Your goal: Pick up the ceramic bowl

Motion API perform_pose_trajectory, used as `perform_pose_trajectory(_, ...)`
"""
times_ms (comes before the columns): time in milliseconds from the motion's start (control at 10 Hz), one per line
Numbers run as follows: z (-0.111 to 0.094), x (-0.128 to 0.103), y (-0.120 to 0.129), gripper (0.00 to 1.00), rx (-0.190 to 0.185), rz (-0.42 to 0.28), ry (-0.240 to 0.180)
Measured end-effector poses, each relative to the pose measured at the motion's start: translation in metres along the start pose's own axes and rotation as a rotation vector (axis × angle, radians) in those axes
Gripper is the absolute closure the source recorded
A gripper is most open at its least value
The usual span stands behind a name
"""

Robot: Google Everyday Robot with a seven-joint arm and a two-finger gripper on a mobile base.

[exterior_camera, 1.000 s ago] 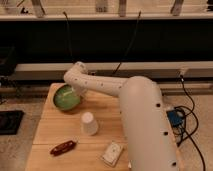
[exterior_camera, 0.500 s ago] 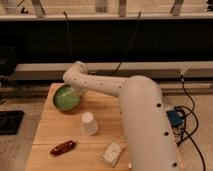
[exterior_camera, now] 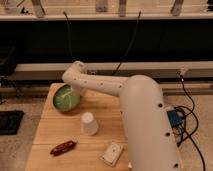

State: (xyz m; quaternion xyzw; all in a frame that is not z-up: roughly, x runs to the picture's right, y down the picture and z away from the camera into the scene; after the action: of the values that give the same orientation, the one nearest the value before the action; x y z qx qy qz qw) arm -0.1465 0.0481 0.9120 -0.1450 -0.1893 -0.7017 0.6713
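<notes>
Glossy green ceramic bowl point(exterior_camera: 66, 98), tilted and empty, at the wooden table's point(exterior_camera: 55, 134) far-left corner. The gripper point(exterior_camera: 75, 93), clamped on its right rim, holds it. Upturned white cup point(exterior_camera: 89, 123) stands nearer, apart.

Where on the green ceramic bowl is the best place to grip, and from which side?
Take the ceramic bowl by its thin rim on its right edge, coming from above: the bowl is wide and shallow, too broad to span. The hand is already there, shut on that rim, with the bowl tilted.
</notes>
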Motion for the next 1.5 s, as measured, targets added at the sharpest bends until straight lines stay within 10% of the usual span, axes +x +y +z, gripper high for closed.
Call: perform_pose_trajectory(1500,-0.0055,-0.0061,-0.0080,0.97,0.004,-0.118,0.005)
